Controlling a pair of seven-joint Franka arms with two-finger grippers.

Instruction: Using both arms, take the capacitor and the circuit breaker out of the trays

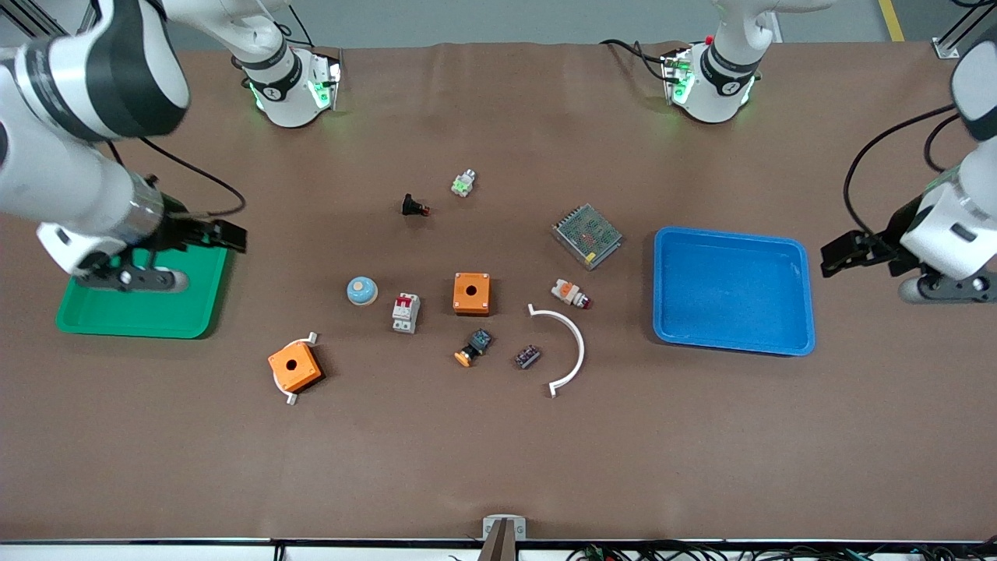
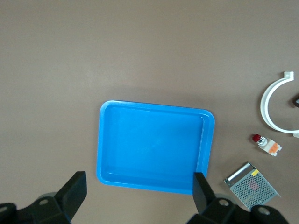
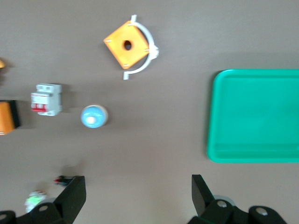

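Both jaws spread, empty, tips in view – capacitor (image 1: 527, 357), breaker (image 1: 405, 312) untouched.

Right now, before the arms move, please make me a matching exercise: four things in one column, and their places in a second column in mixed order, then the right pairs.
Things:
1. breaker
2. capacitor
3. left gripper
4. right gripper

Places:
A. over the green tray's edge, open
B. beside the blue tray, open
C. on the table between the blue dome and the middle orange box
D. on the table beside the white curved strip

Pairs: 1-C, 2-D, 3-B, 4-A
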